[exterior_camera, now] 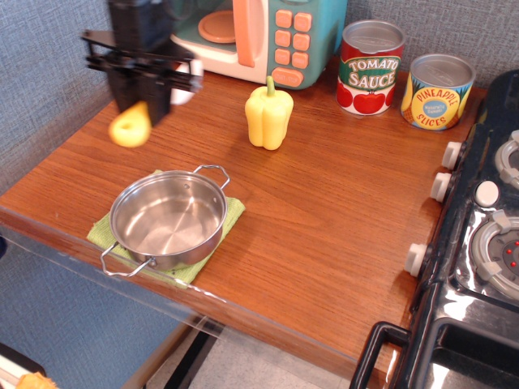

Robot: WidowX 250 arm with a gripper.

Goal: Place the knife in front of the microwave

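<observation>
The gripper (pixel 143 99) grips the knife (pixel 132 127) above the table (pixel 324 243), left of the microwave (pixel 259 36).

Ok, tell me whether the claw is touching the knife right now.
Touching. The single camera view shows the claw closed around the knife, whose yellow handle pokes out below the fingers, held up off the wood table.
</observation>
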